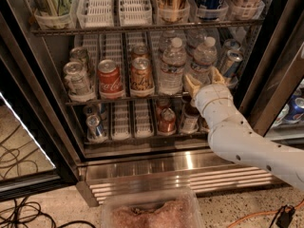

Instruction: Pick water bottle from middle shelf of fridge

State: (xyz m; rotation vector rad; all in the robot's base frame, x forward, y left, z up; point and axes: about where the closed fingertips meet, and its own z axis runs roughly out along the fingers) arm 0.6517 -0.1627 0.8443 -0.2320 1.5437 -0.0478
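Observation:
The fridge point(190, 178) stands open, with a ribbed steel grille at its base. On the middle shelf point(90, 100) stand two clear ribbed water bottles with white caps, one at the centre point(173, 65) and one to its right point(203, 57). My gripper point(204, 80), on a white arm reaching in from the lower right, is open at the shelf's front edge. Its tan fingers point(191, 85) stand on either side of the right bottle's base. It holds nothing.
Left of the bottles on the middle shelf are a red cola can point(109, 78), a brown can point(141, 75) and silver cans point(77, 78); more cans point(230, 63) stand to the right. The lower shelf holds cans point(167, 120) and a small bottle point(190, 118). A plastic tub point(152, 212) and cables point(19, 213) lie on the floor.

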